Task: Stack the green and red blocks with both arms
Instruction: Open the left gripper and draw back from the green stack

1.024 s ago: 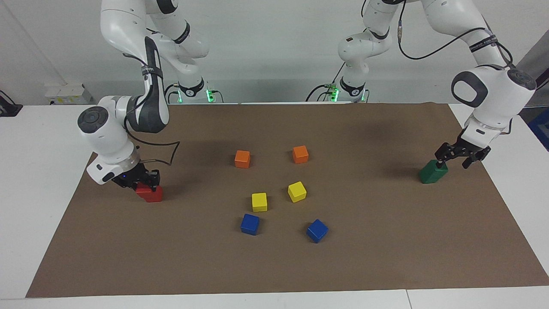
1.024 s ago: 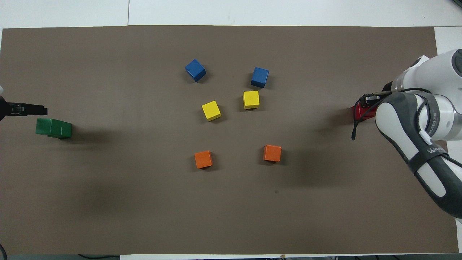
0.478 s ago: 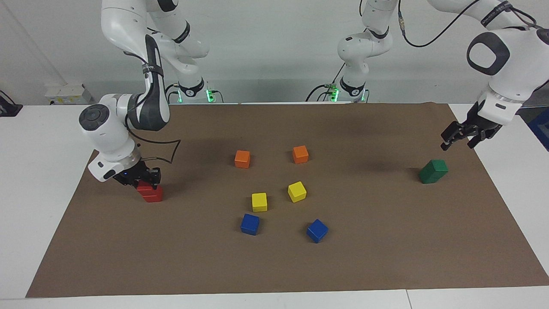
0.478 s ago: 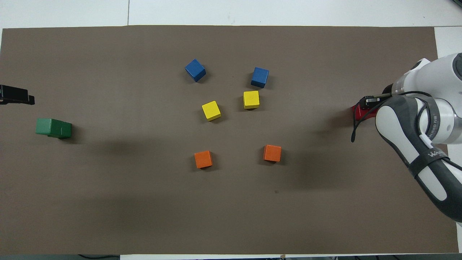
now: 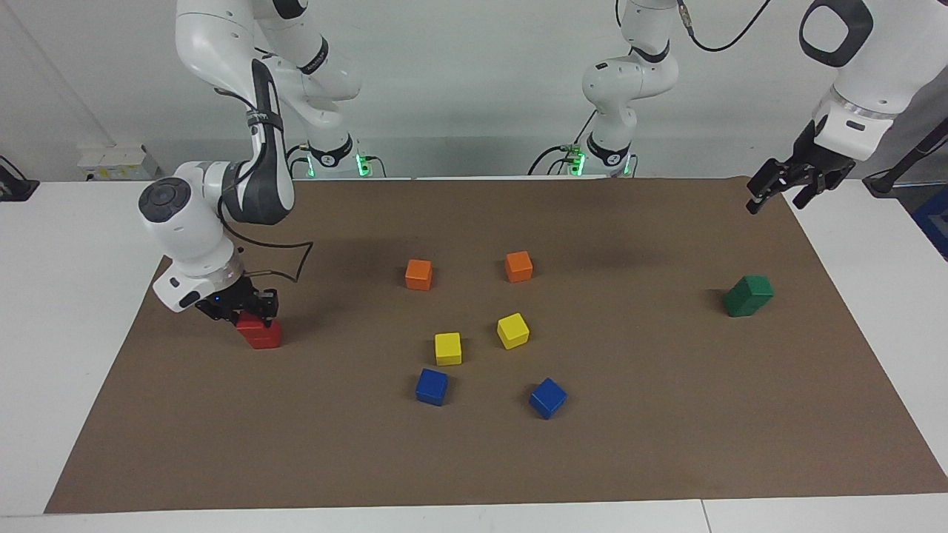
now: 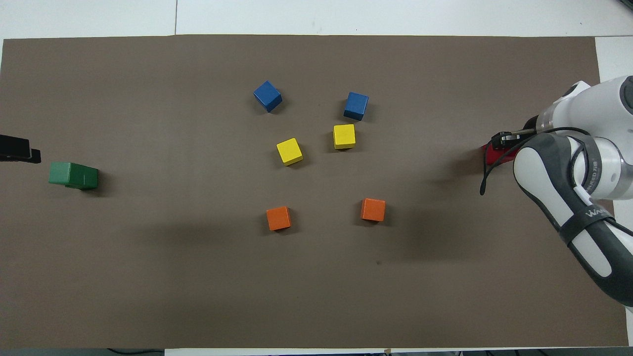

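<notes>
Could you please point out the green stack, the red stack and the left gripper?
green stack (image 5: 748, 295), facing view, its front face.
red stack (image 5: 261, 337), facing view, lower block's front.
left gripper (image 5: 775, 195), facing view, between its fingertips.

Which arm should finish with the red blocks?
Right. The right gripper is down at the red blocks; the left gripper hangs open, high over the mat's edge, apart from the green blocks.

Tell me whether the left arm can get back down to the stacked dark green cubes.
Probably yes: the left hand hangs open in the air, apart from the stacked dark green cubes, with only bare brown mat around them.
</notes>
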`<move>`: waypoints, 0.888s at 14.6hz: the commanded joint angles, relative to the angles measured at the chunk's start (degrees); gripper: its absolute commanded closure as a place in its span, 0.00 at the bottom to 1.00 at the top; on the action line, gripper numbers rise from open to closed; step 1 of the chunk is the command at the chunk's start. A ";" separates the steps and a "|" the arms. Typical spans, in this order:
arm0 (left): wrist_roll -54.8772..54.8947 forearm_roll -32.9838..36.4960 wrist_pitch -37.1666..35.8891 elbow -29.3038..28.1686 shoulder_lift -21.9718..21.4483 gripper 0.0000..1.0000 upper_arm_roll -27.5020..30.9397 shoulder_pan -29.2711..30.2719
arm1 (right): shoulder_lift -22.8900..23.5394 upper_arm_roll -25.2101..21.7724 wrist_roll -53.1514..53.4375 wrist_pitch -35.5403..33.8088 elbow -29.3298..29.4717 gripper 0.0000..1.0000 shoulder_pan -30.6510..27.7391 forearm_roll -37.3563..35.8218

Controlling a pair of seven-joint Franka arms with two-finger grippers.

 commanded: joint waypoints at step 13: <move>-3.76 3.95 -7.63 0.86 0.10 0.00 3.21 -9.36 | -12.19 1.04 3.59 -14.74 7.05 0.00 3.59 1.69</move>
